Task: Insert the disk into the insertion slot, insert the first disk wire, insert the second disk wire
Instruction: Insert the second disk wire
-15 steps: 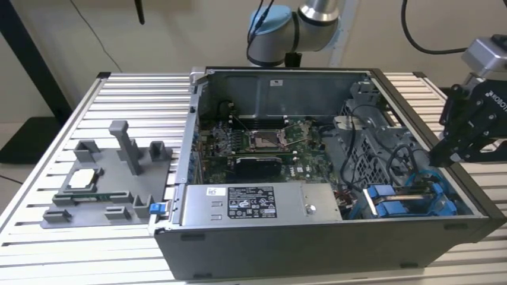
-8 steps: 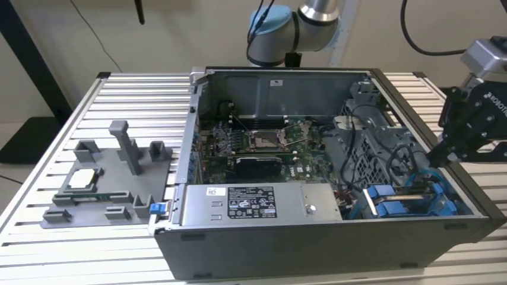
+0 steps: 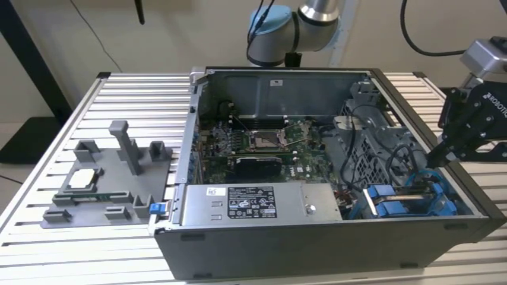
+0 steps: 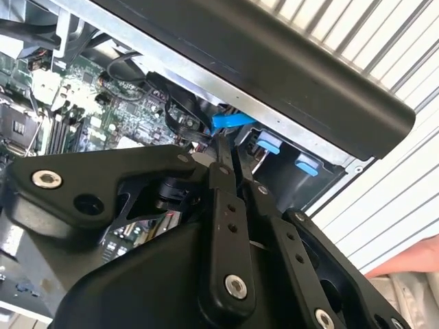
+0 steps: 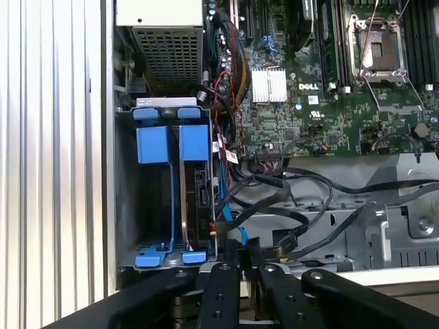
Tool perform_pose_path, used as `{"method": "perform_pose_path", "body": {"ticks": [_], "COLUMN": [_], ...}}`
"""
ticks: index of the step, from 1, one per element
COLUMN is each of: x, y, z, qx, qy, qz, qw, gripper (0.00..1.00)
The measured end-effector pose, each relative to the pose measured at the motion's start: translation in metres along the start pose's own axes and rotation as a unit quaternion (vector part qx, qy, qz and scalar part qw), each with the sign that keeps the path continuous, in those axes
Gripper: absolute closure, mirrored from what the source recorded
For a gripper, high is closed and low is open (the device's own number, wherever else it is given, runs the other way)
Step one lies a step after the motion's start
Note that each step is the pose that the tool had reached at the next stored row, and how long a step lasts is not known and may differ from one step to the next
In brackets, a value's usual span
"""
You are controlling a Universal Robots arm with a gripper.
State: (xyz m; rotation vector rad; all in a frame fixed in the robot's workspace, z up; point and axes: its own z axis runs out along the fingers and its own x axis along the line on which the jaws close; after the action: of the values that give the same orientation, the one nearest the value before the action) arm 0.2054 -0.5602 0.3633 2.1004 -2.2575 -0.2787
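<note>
The disk [image 5: 200, 199] sits edge-on in the insertion slot [image 5: 127, 205], its faces hidden.

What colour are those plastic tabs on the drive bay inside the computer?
Bright blue; the plastic tabs show best in the first wrist view.

The gripper [image 3: 437, 159] is matt black. The worktop [image 3: 135, 101] is pale silver, striped by parallel ribs. The computer case [image 3: 317, 255] is dark grey outside and lighter grey inside. The motherboard [image 3: 265, 139] is green. The insertion slot [image 5: 130, 205] is grey with bright blue tabs. The disk [image 5: 200, 199] shows a dark edge in a bright blue carrier. The long metal box [image 3: 317, 205] is grey, its sticker [image 3: 249, 203] black and white. The moulded tray [image 3: 95, 196], by the worktop's edge at the exterior view's left, is flat grey. The arm [image 3: 317, 12] is silver with a light-blue cap. The cables [image 5: 302, 199] are black, and one flat wire [image 4: 233, 121] is bright blue.
</note>
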Motion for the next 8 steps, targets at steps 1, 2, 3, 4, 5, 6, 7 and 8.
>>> {"method": "perform_pose_path", "body": {"ticks": [1,2,3,4,5,6,7,8], "x": [0.0,0.0001,0.0,0.0001,0.0001,0.0,0.0,-0.0001], "y": [0.0,0.0,-0.0001,-0.0001,0.0,0.0001,0.0003,0.0005], "z": [0.0,-0.0001,-0.0001,-0.0002,-0.0004,-0.0009,-0.0015,-0.0025], "qx": [-0.0004,-0.0008,-0.0023,-0.0043,-0.006,-0.0075,-0.0088,-0.0095], "qy": [0.0001,0.0001,0.0002,0.0004,0.0005,0.0005,0.0006,0.0007], "qz": [0.0,0.0,0.0,0.0,0.001,0.001,0.001,0.001], "qw": [1.0,1.0,1.0,1.0,1.0,1.0,1.0,1.0], "gripper": [1.0,1.0,1.0,1.0,1.0,1.0,1.0,1.0]}}
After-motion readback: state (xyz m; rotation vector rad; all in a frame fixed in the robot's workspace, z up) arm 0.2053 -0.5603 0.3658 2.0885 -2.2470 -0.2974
